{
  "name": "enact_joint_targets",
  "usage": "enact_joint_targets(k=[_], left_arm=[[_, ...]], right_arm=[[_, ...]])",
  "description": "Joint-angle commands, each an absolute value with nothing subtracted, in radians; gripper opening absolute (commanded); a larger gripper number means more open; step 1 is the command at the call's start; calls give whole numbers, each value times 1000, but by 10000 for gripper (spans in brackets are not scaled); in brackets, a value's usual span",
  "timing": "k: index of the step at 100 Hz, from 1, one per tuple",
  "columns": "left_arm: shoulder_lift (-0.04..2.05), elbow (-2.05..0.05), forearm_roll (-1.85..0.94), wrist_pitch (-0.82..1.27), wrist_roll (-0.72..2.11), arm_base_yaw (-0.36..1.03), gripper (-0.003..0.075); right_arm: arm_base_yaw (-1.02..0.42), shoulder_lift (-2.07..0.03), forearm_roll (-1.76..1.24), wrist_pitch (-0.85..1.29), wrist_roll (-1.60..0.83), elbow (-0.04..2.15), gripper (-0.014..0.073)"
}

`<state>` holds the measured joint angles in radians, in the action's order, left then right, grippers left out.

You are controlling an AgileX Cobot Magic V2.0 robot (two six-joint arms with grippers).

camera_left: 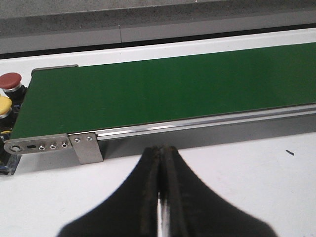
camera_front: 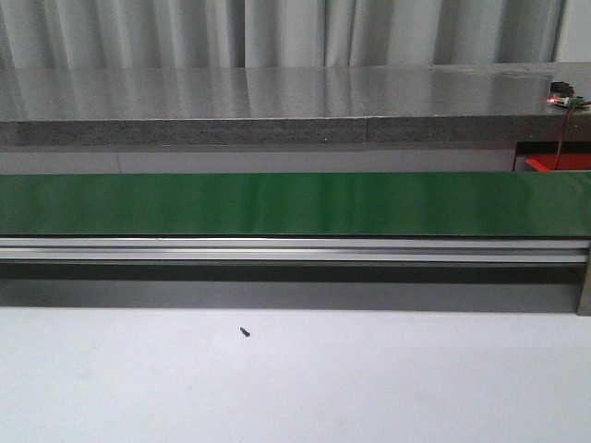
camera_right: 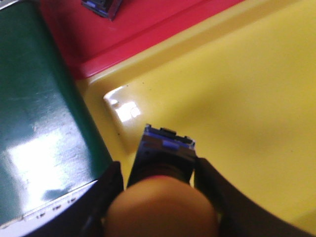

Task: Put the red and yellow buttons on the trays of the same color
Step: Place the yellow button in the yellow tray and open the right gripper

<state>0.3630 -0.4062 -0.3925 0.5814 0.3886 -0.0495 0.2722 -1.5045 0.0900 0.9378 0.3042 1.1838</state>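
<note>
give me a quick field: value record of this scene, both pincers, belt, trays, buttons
left pincer: shut, empty, hanging over the white table beside the belt
right pincer: shut on a yellow button, above the yellow tray
conveyor belt: green, nothing on it
red tray: next to the yellow tray, holds a dark part
other buttons: one red, one yellow, at the belt's end
table extra: small dark screw

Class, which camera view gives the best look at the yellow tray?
The right wrist view: the yellow tray fills most of it, directly beneath the right gripper, which is shut on a yellow button. Neither the front view nor the left wrist view shows the yellow tray at all.
</note>
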Motion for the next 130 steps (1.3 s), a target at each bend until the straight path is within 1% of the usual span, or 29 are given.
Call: enact_joint_targets(k=[1,22,52,59,71,78,103,130], left_arm=[[370,-431,-418,511,385,-43,-20],[370,-431,-418,511,385,-43,-20],[370,-431,-418,511,385,-43,-20],[370,-431,-418,511,385,-43,-20],[370,-431,-418,511,385,-43,-20],[370,-431,-418,511,385,-43,-20],[370,-431,-418,511,385,-43,-20],[370,-431,-418,511,385,-43,-20]], right_arm=[[290,-1525,69,871,289,1204,160],[293,-1656,65,831,289,1205,160],[293,-1759,62,784,289,1205,165],[293,-1770,61,780,287,1205,209],[293,-1773,61,774,285,1205,381],[293,-1772,61,772,285,1207,438],[293,-1738,53,770,285,1207,442],[293,-1616,53,793,285,1207,442]])
